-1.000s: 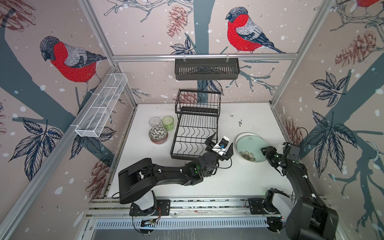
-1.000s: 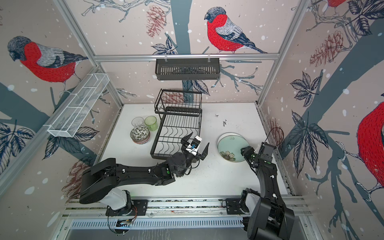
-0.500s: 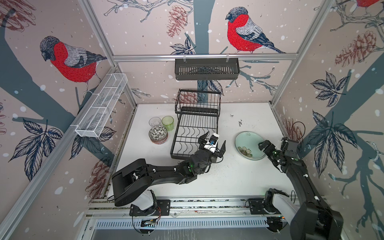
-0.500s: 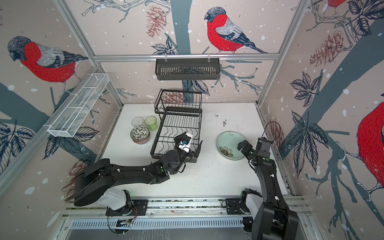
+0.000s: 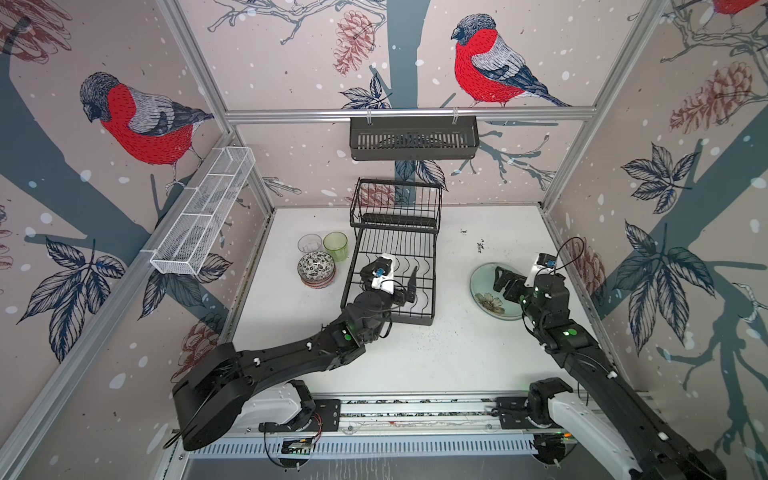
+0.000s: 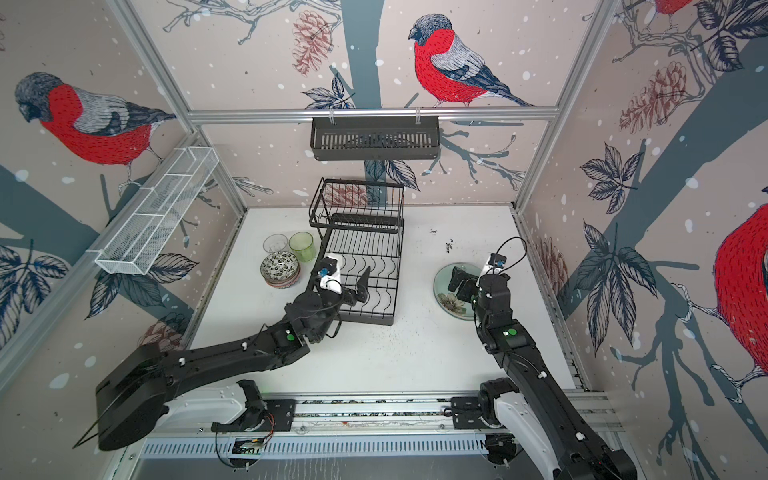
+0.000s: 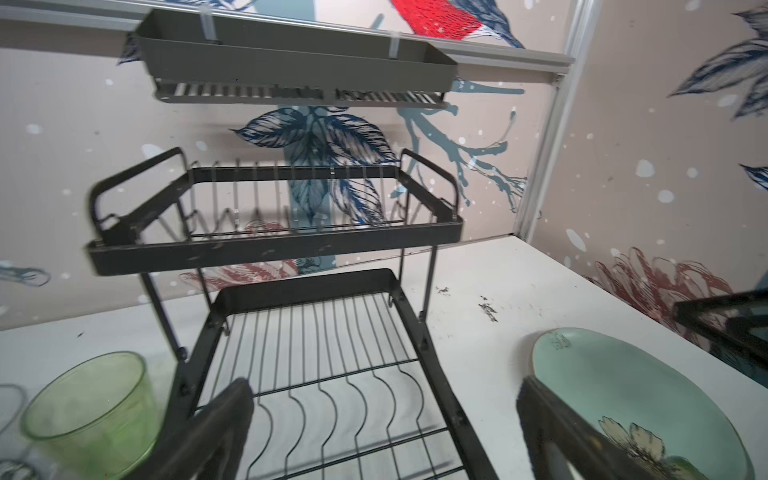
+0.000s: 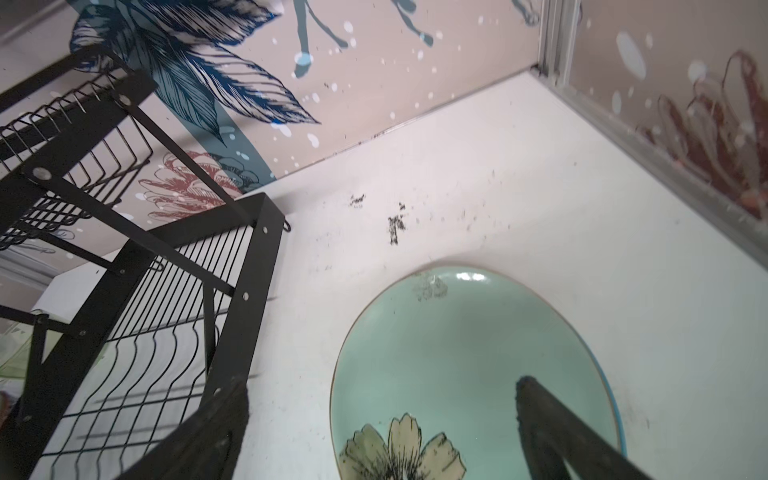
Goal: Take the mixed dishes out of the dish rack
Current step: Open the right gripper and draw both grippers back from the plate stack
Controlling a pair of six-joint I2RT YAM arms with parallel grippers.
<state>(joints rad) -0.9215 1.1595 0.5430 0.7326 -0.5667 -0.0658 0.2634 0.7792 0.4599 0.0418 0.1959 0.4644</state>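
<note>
Dish rack: black two-level wire rack (image 5: 395,223) at the centre in both top views, standing on the tabletop (image 5: 415,353). It has thin straight rods, wavy slot wires across the lower level and a flat bar frame with round screw heads (image 8: 245,296).
Plate: pale green round glazed plate (image 5: 484,282) with a cream flower painted near its rim. It lies flat on the tabletop right of the rack and apart from it, and its surface is glossy with a light glint (image 8: 457,353).
Bowls: small round black-and-white patterned bowls (image 5: 316,266), stacked left of the rack.
Glasses: green ribbed translucent glass (image 5: 336,245) and clear glass (image 5: 309,243), both upright and side by side just behind the bowls.
Left hand: the left hand (image 5: 390,286) hangs over the rack's lower level with its matte black fingers (image 7: 224,424) spread apart and nothing between them.
Right hand: the right hand (image 5: 505,284) is over the green plate with its dark, rough-faced fingers (image 8: 552,424) apart and gripping nothing.
Tabletop: white, flat and matte, speckled with dark crumbs.
Back wall: black slotted metal shelf basket (image 5: 413,137) hung on the rail at upper centre.
Left wall: long white mesh basket (image 5: 203,224) with several compartments.
</note>
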